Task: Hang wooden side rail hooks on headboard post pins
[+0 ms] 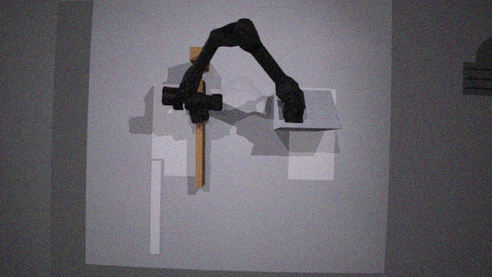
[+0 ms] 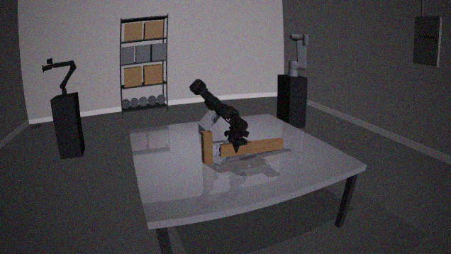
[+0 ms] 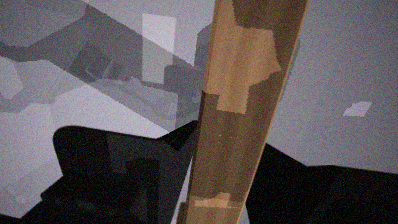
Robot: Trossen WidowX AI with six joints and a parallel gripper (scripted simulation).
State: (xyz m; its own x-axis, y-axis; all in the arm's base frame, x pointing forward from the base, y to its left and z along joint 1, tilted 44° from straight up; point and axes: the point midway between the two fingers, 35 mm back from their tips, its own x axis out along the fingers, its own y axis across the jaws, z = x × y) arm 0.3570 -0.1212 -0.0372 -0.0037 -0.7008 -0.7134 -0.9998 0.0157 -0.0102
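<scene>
The wooden side rail stands on its narrow edge, with one end facing the headboard post. The wooden post stands upright on the table. In the exterior view a short gap with pale, metallic-looking detail lies between the rail's end and the post. My gripper is shut on the rail, nearer its post end, with a finger on each side. The hooks, pins and slot cannot be made out. Whether the far end touches the table is unclear; its shadow lies close under it.
A grey slanted block stands by the arm's base. The arm arches above the table from the base to the rail. A long pale strip shows on the table left of the rail in the top view.
</scene>
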